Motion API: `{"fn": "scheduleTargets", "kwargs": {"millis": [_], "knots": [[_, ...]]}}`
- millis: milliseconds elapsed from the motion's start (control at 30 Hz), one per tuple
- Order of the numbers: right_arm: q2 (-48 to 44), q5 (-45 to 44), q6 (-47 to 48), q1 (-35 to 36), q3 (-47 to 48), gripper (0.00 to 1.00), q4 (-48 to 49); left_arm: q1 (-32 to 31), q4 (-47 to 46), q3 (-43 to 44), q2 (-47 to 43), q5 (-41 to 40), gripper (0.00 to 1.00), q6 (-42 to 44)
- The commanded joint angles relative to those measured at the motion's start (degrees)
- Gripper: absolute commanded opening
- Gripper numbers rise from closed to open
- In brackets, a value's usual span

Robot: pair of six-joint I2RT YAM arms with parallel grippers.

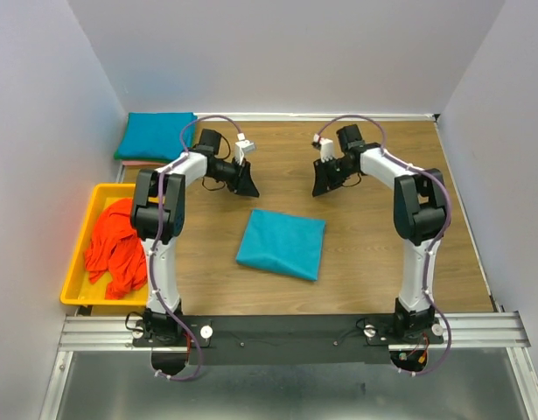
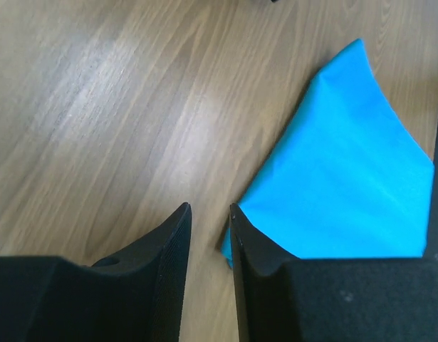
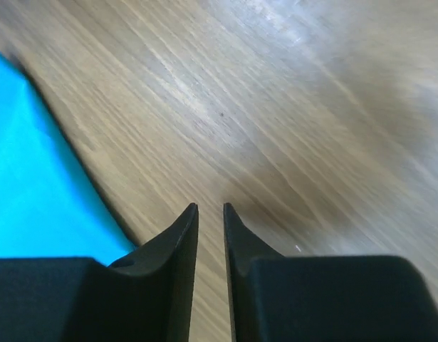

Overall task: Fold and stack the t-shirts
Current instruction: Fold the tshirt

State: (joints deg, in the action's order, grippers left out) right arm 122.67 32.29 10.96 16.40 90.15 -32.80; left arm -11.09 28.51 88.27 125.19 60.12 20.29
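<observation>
Cloth is looking limp and light, so I am eyeing the upper edge of the mid-frame t-shirt (image 1: 281, 244), with left gripper (image 2: 210, 206) and right gripper (image 3: 210, 205) both narrow and empty.

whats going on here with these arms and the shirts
It's a t-shirt folding job. A folded teal t-shirt lies mid-table, with the left hand and right hand hovering beyond it, both empty, jaws narrowly apart. A second teal t-shirt sits folded in the far left corner; orange-red t-shirts are heaped in the yellow tray.

Wooden table (image 1: 365, 254) | 1 folded teal t-shirt (image 1: 282, 244) centre | teal pile (image 1: 155, 136) far-left corner (count unclear) | yellow tray (image 1: 102, 197) left edge
</observation>
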Motion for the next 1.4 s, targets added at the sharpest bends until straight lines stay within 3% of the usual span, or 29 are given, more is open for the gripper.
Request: {"fn": "scheduleTargets", "kwargs": {"millis": [0,133,167,200,233,400,633,800,1033,1167,1367], "knots": [[-8.04,5.74,-0.05,-0.85,0.21,0.32,0.81,0.28,2.85,-2.3,-10.91,1.05,0.37,2.11],[-17.54,16.73,-4.8,0.64,-7.25,0.51,0.02,-1.65,9.27,-8.45,-17.95,2.29,0.37,8.78],[-18.77,18.14,-5.24,1.26,-11.01,0.58,0.01,-2.43,11.02,-11.07,-19.09,1.76,0.37,10.62],[-19.66,19.81,-5.6,3.26,-13.22,0.74,0.01,-3.49,12.87,-12.49,-21.28,0.97,0.37,12.3],[-20.53,20.0,-5.51,4.41,-14.9,0.76,0.01,-5.06,13.06,-14.07,-22.34,-0.6,0.38,14.05],[-19.14,19.21,-8.22,8.47,-21.32,0.78,0.71,-8.07,11.74,-20.59,-22.01,-5.8,0.4,12.14],[-11.33,11.05,-7.89,8.21,-20.28,0.77,1.33,-7.98,4.99,-24.11,-15.86,-5.88,0.41,5.55],[-5.87,4.81,-5.08,5.4,-16.24,0.77,1.42,-7.19,0.59,-18.6,-7.79,-9.05,0.4,3.0],[-1.21,1.28,-2.79,0.91,-6.66,0.78,0.63,-5.78,-1.27,-8.03,-4.42,-9.05,0.4,0.27],[-6.29,6.45,-4.27,0.65,-4.46,0.78,-0.25,-4.73,0.75,-5.91,-10.11,-3.11,0.41,0.71],[-15.7,21.22,-15.95,2.66,-9.89,0.79,-0.25,-5.95,-8.98,-16.88,-19.44,13.79,0.41,-15.96]]}}
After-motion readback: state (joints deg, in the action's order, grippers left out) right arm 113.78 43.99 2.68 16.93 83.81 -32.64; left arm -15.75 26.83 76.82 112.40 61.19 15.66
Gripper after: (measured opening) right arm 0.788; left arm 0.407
